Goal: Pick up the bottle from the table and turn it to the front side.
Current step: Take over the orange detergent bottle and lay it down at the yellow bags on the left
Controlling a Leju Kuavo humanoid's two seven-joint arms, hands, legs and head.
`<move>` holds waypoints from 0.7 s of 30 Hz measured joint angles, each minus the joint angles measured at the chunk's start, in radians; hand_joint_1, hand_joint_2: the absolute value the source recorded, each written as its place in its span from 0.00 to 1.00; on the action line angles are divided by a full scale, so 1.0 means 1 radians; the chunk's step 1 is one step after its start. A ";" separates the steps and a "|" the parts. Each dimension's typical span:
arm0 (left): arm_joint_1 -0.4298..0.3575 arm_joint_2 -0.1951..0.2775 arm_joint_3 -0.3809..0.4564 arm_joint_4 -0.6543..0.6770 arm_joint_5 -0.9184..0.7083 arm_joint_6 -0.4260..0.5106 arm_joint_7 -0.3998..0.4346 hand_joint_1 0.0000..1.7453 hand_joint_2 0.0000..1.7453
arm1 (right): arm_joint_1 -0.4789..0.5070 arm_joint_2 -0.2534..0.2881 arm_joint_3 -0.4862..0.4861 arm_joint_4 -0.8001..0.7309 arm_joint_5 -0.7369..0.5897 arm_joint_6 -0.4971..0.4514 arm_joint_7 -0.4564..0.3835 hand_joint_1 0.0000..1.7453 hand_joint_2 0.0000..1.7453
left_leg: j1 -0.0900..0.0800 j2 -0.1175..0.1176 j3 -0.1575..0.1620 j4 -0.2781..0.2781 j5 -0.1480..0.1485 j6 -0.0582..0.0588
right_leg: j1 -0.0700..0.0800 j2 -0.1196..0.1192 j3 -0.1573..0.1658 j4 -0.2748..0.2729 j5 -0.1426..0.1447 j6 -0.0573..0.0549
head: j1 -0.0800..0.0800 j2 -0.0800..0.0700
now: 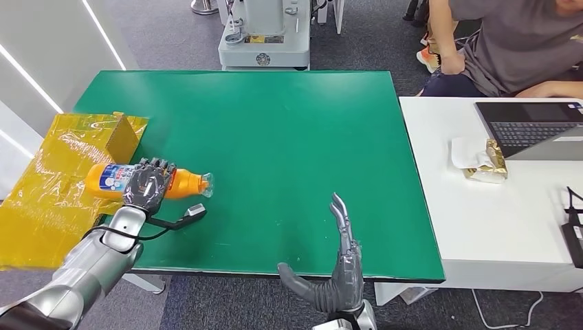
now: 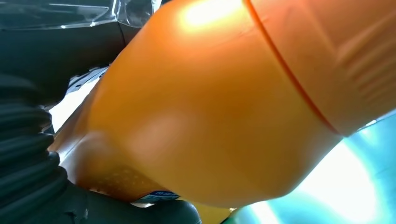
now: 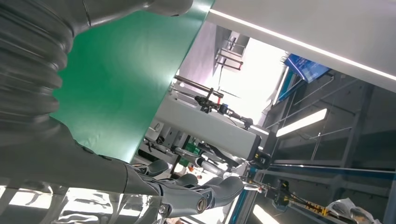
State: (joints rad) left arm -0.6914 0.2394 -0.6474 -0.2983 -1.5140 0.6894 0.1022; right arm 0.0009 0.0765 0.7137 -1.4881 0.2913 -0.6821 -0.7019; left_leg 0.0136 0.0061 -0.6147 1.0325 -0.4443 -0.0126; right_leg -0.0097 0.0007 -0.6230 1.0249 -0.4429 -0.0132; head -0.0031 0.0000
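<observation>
An orange bottle (image 1: 180, 183) with a blue and white label lies on its side at the left edge of the green table (image 1: 289, 130), its clear cap toward the table's middle. My left hand (image 1: 146, 184) lies over its middle, fingers curled around the body. In the left wrist view the orange bottle (image 2: 210, 107) sits right against the palm. My right hand (image 1: 337, 271) stands at the table's near edge, fingers straight and thumb spread, holding nothing. The right wrist view shows my right hand (image 3: 187, 191) with its fingers stretched out.
A yellow plastic-wrapped box (image 1: 62, 179) lies on the table's left end, under the bottle's base end. A white table (image 1: 495, 227) on the right carries a laptop (image 1: 533, 127) and a gold packet (image 1: 487, 165). A person (image 1: 502, 48) sits behind it. A machine base (image 1: 265, 41) stands beyond the far edge.
</observation>
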 joint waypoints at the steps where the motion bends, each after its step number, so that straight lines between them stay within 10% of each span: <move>1: -0.002 -0.003 0.000 0.001 0.000 -0.006 0.000 0.26 1.00 | 0.000 0.000 0.000 0.000 0.001 0.000 0.000 0.00 1.00 | 0.000 0.000 0.000 0.000 0.000 0.000 | 0.000 0.000 0.000 0.000 0.000 0.000 | 0.000 0.000; 3: -0.006 -0.007 0.000 0.005 0.002 -0.041 0.002 0.00 1.00 | 0.002 -0.001 0.000 0.000 0.004 0.000 0.000 0.00 1.00 | 0.000 0.000 0.000 0.000 0.000 0.000 | 0.000 0.000 0.000 0.000 0.000 0.000 | 0.000 0.000; 21: -0.008 -0.010 0.007 0.033 0.004 -0.231 0.078 0.00 1.00 | 0.006 -0.007 0.002 0.000 -0.010 0.000 0.000 0.00 1.00 | 0.000 0.000 0.000 0.000 0.000 0.000 | 0.000 0.000 0.000 0.000 0.000 0.000 | 0.000 0.000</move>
State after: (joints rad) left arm -0.6995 0.2289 -0.6400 -0.2657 -1.5095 0.4582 0.1804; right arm 0.0071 0.0698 0.7155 -1.4881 0.2815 -0.6825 -0.7019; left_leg 0.0138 0.0059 -0.6148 1.0323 -0.4443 -0.0126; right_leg -0.0096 0.0005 -0.6228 1.0249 -0.4429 -0.0132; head -0.0031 0.0000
